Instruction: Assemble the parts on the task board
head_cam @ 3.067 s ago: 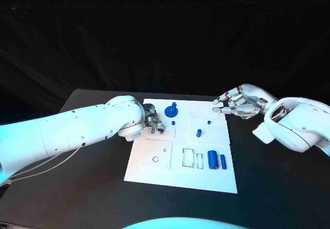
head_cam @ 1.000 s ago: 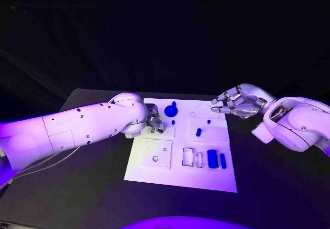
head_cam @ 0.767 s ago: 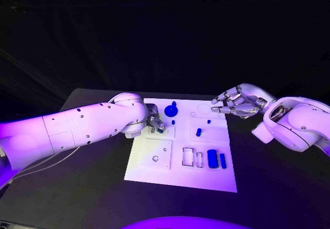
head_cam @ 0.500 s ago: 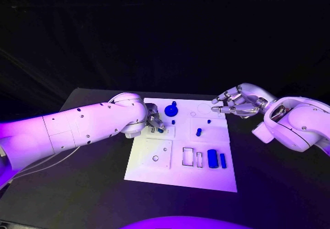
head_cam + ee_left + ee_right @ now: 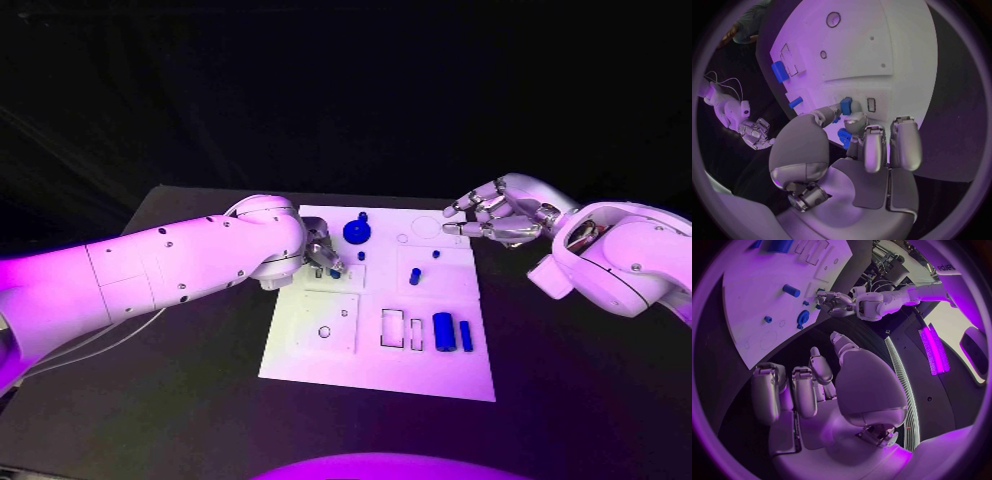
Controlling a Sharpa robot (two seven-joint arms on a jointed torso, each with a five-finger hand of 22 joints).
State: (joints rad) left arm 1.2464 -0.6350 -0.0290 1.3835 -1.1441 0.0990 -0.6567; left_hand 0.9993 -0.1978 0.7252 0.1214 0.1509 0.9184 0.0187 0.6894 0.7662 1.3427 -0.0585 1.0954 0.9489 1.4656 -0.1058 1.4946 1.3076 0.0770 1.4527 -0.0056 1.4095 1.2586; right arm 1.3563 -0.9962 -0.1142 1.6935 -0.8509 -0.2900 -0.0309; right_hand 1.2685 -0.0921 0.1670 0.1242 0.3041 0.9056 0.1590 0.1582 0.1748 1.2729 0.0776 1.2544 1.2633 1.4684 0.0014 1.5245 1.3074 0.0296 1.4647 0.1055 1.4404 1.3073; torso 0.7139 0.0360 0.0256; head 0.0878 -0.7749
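The white task board (image 5: 378,345) lies in the middle of the black table. My left hand (image 5: 320,256) sits low over the board's left side. There its thumb and a finger pinch a small blue part (image 5: 846,106) beside a small rectangular slot (image 5: 871,104). A second bit of blue (image 5: 844,137) shows under the fingers (image 5: 869,145). A round blue piece (image 5: 356,232) stands just beyond this hand. My right hand (image 5: 498,220) hovers off the board's far right corner, fingers loosely curved and apart, holding nothing.
A short blue peg (image 5: 415,276) and two tiny ones (image 5: 361,256) (image 5: 437,254) stand mid-board. A thick blue cylinder (image 5: 444,331) and a thinner one (image 5: 466,335) lie near the right edge beside empty rectangular slots (image 5: 392,328). Bare black table (image 5: 188,400) surrounds the board.
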